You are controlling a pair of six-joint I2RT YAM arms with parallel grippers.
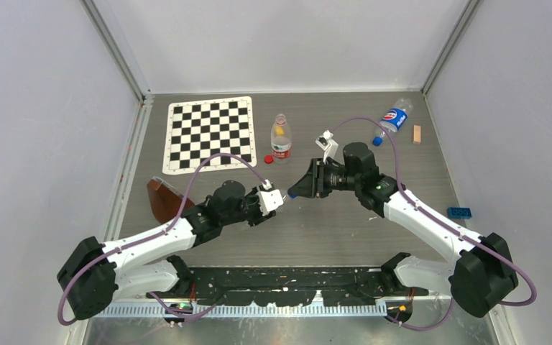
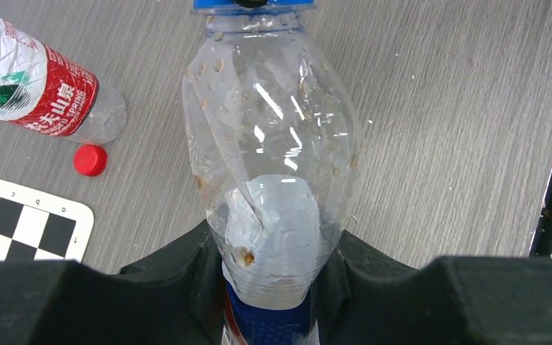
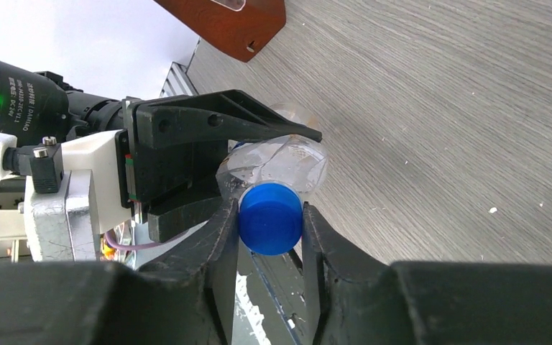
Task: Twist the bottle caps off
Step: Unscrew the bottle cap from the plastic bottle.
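My left gripper [image 2: 273,248] is shut on the body of a clear bottle with a blue label [image 2: 273,158], held tilted above the table, cap end up. Its blue cap [image 3: 269,218] points toward the right arm. My right gripper [image 3: 269,224] is shut on that cap, one finger pressing each side. In the top view the two grippers meet at mid-table around the cap [image 1: 292,194]. A red-labelled bottle [image 1: 281,138] stands uncapped at the back, its red cap [image 1: 268,159] lying on the table beside it. Another blue-labelled bottle [image 1: 395,118] lies at the back right with its blue cap [image 1: 377,141] on.
A checkerboard mat [image 1: 208,133] lies at the back left. A brown wedge-shaped object [image 1: 164,198] sits by the left arm. A small wooden block [image 1: 417,134] and a blue brick [image 1: 460,212] are on the right side. Walls enclose the table.
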